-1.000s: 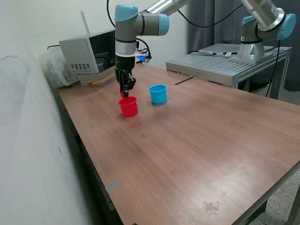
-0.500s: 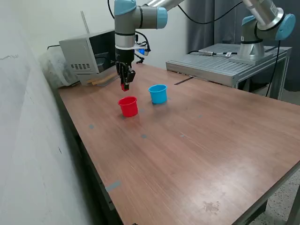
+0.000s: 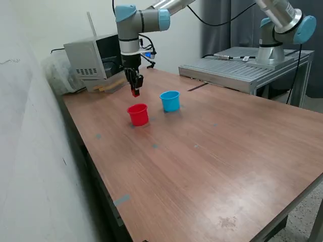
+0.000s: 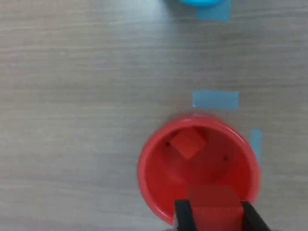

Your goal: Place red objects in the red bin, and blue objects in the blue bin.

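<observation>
The arm reaches down from above, its gripper (image 3: 135, 92) hanging over the table (image 3: 212, 151) just behind the red cup (image 3: 138, 114). Its fingers are clamped on a red cube (image 4: 213, 208), held directly above the cup's mouth in the wrist view. A second red cube (image 4: 188, 143) lies inside the cup. The light blue cup (image 3: 170, 101) stands just beside it, toward the exterior view's right. Compared with a second ago, the gripper has moved across the table at about the same height.

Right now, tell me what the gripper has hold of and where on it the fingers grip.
The gripper holds a small red cube, pinched on two opposite side faces between its fingers, above the red cup, which already contains another red cube.
</observation>
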